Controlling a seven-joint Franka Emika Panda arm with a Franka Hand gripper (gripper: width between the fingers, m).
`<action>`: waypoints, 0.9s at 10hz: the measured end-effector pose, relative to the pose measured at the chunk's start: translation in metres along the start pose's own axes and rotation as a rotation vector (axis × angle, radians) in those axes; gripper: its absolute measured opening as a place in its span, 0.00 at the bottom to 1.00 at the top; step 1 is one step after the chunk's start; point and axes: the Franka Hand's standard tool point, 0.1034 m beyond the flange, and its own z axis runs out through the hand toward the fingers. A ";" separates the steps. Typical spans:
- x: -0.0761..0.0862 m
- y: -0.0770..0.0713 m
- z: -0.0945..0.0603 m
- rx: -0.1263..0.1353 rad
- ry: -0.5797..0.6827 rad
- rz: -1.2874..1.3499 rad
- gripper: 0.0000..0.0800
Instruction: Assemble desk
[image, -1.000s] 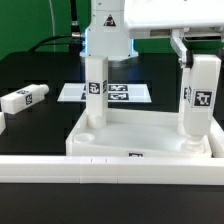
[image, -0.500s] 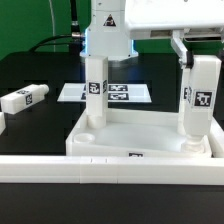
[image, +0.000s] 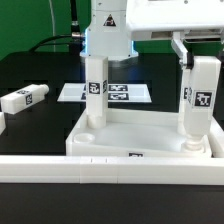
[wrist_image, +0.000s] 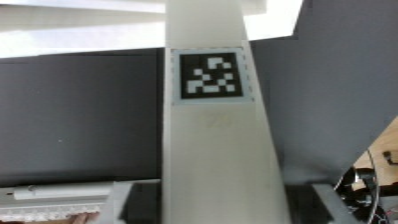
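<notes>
Loose leg (image: 24, 98): lay flat on the table, well apart from the gripper (image: 196, 55), far toward the exterior view's left.
Corner leg (image: 95, 95): stood upright in a far socket, lower than the gripper and toward the exterior view's left of it.
Marker board (image: 140, 93): lay flat beyond the corner leg, well apart from the gripper.
Desk top (image: 135, 130): sat rim-up beneath the gripper, its near edge just beside the border rail (image: 60, 170); contact could not be told.
Gripper: appeared to pinch the upper end of the gripped leg (image: 200, 100), with one dark finger against the leg's side.
Gripped leg: ran straight down from the gripper, upright, with its foot at the corner socket on the exterior view's right.
Socket hazard: if the foot was not fully seated, a twist or push could have jammed it, and letting go could have let the leg topple.
Desk top hazard: force off the leg's axis could have dragged or tipped the desk top and disturbed the corner leg.
Exterior view alone: showed the socket, the other legs and the gripped leg's uprightness.
Wrist view alone: showed the tagged face of the gripped leg (wrist_image: 217, 150) close up; the fingertips showed at the bottom, and the socket was hidden.
</notes>
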 end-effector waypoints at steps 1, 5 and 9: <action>-0.001 0.000 0.001 -0.001 -0.002 -0.001 0.36; -0.012 -0.003 0.008 -0.002 -0.017 -0.012 0.36; -0.016 -0.004 0.012 -0.004 -0.009 -0.018 0.36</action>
